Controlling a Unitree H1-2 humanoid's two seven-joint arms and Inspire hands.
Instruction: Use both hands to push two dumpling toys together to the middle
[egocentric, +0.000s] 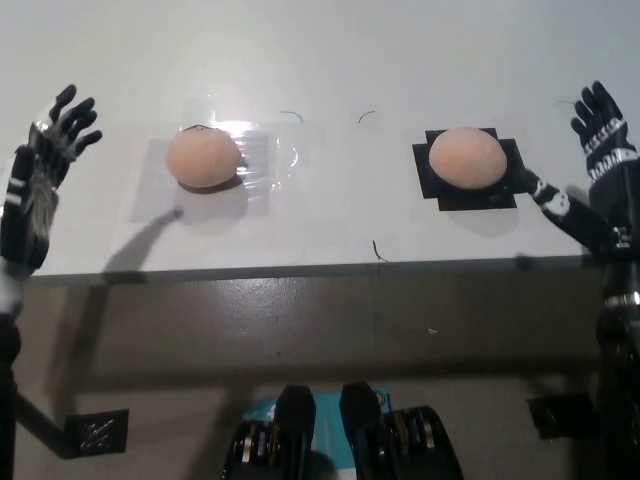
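Note:
Two tan dumpling toys lie on the white table (340, 60). The left dumpling (204, 158) sits on a clear shiny patch of tape. The right dumpling (466, 158) rests on a black square mat (505, 175). My left hand (42, 165) is raised at the far left, open, fingers spread, apart from the left dumpling. My black right hand (592, 175) is up at the far right, open, its thumb close beside the black mat, not touching the right dumpling.
The table's front edge (300, 270) runs across the middle of the view, with brown floor below it. Small pen marks (378, 250) dot the table between the two dumplings.

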